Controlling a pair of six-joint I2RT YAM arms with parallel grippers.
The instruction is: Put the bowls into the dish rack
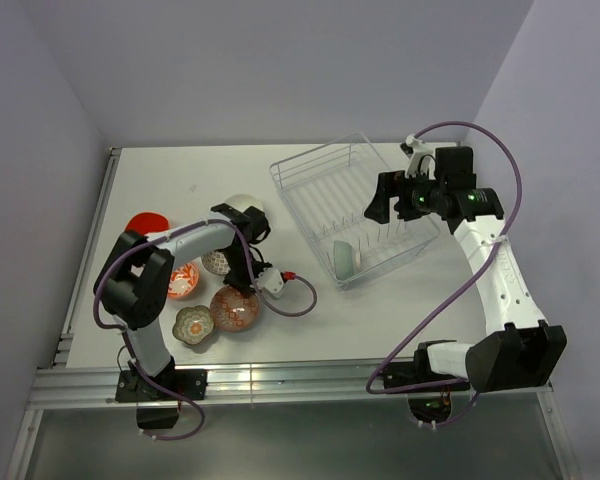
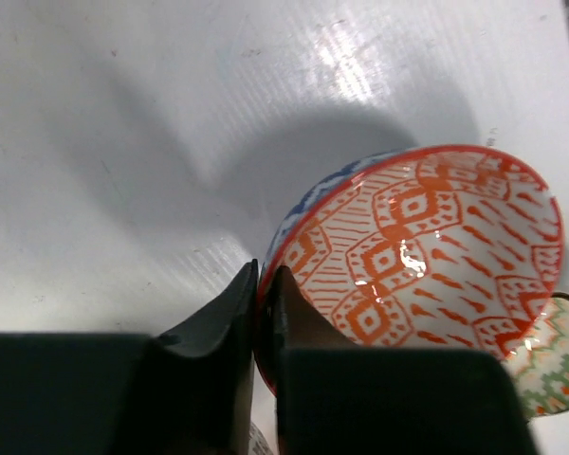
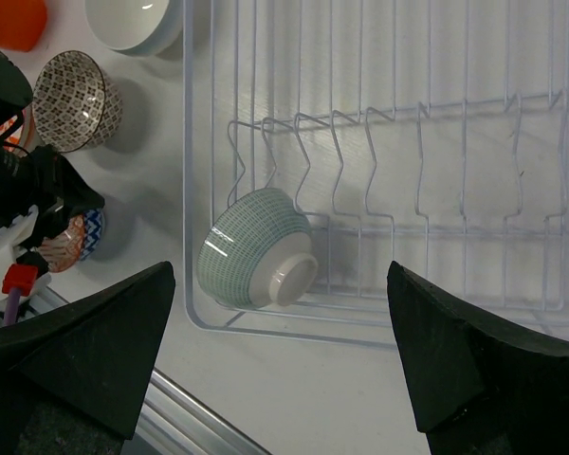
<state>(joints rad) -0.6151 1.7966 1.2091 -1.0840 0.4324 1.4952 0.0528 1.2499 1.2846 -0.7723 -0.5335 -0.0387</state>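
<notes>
My left gripper (image 1: 242, 288) (image 2: 264, 277) is shut on the rim of the red-pink patterned bowl (image 1: 234, 310) (image 2: 427, 246), one finger inside and one outside. That bowl has orange-red diamonds on white inside and blue outside, and it sits tilted. The scalloped olive bowl (image 1: 193, 324) (image 2: 561, 368) touches it. The orange-white patterned bowl (image 1: 183, 280), grey-patterned bowl (image 1: 217, 262) (image 3: 71, 100), white bowl (image 1: 245, 208) (image 3: 133, 21) and orange-red bowl (image 1: 145, 225) (image 3: 9, 19) stand nearby. A pale teal bowl (image 1: 345, 258) (image 3: 256, 261) lies on its side in the dish rack (image 1: 320, 160) (image 3: 360, 332). My right gripper (image 1: 383, 207) (image 3: 281, 270) hangs open above it.
A metal rail (image 1: 280, 378) runs along the table's near edge. The left arm's purple cable (image 1: 305, 300) loops over the table between the bowls and the rack. Walls close in on the left, back and right.
</notes>
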